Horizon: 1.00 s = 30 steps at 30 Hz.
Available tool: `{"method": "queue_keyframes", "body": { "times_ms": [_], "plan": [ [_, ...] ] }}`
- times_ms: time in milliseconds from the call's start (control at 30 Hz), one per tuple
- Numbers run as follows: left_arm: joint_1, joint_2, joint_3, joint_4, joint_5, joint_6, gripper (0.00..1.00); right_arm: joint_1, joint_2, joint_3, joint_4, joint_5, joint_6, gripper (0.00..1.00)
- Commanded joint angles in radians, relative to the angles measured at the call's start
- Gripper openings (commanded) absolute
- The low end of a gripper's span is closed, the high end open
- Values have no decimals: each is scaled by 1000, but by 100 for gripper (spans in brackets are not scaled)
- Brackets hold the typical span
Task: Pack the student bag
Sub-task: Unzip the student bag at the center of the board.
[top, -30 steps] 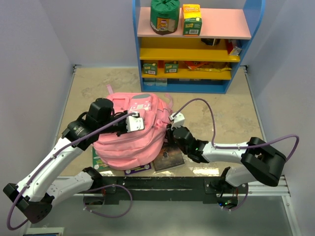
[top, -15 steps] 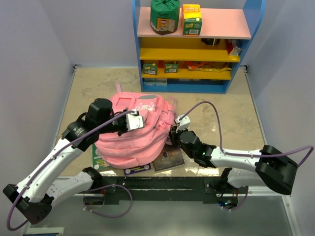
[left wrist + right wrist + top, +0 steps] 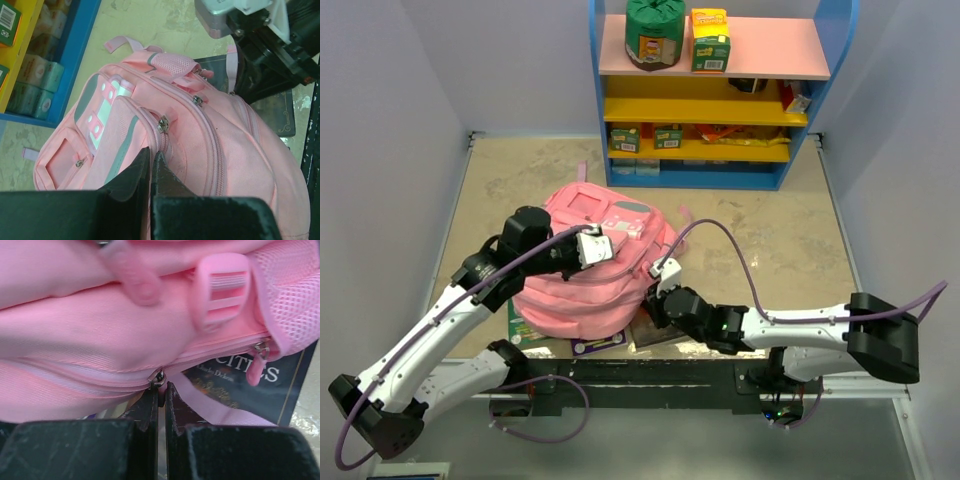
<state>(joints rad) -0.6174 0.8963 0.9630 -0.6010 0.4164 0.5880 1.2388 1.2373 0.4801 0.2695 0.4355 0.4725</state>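
The student bag [image 3: 582, 285] is a pink backpack lying on the table, with its front pockets and grey stripe [image 3: 90, 100] turned up. My left gripper [image 3: 617, 258] rests on top of the bag, shut on a fold of its fabric just below a zipper pull [image 3: 162, 124]; the same gripper [image 3: 151, 156] shows no gap. My right gripper [image 3: 648, 300] is at the bag's near right side. That gripper [image 3: 161, 392] is shut on the pink pull tab of the main zipper's slider [image 3: 159, 378].
A dark hardcover book [image 3: 665, 325] lies partly under the bag's right side, its title showing [image 3: 250, 377]. A green book [image 3: 520, 322] and a purple-edged item [image 3: 600, 345] stick out beneath the bag. A blue shelf unit [image 3: 712, 150] with boxes stands at the back.
My right gripper moved left and nearer along the bag's edge and closed on the zipper pull. The bag turned and shifted slightly back under my left gripper's hold.
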Motion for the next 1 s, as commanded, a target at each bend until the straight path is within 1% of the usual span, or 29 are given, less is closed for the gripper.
{"method": "queue_keyframes", "body": {
  "times_ms": [0,133,267,367,433,467,500,600,700,733,767,833,867,967],
  "plan": [
    [4,-23,-3,210,-53,-30,0,71,-41,87,-38,-61,64,0],
    [5,-30,-30,239,-97,-36,0,116,-101,109,-67,-66,72,0],
    [4,-25,-33,253,-103,-48,0,160,-93,175,-58,-131,29,0],
    [4,-22,-26,254,-100,-51,0,197,-47,250,-38,-184,-17,0],
    [4,-20,-23,256,-102,-53,0,218,11,296,-44,-205,-35,0],
    [5,-20,-20,260,-102,-56,0,223,28,340,-39,-216,-50,0],
    [7,-19,-20,262,-102,-60,0,226,66,359,-35,-237,-57,0],
    [15,-20,-18,261,-100,-62,0,232,106,417,-30,-259,-69,0],
    [21,-25,-20,256,-99,-60,0,231,122,425,-78,-181,-40,0],
    [25,-30,-20,254,-99,-60,0,231,102,419,-91,-91,-29,0],
    [27,-33,-21,254,-100,-60,0,231,87,393,-116,-52,-8,0],
    [30,-37,-26,259,-102,-56,0,203,27,370,-156,27,14,0],
    [31,-40,-27,260,-106,-56,0,183,1,350,-173,40,23,0],
    [44,-48,-29,271,-126,-59,0,46,-80,309,-203,-29,28,0]
  ]
}}
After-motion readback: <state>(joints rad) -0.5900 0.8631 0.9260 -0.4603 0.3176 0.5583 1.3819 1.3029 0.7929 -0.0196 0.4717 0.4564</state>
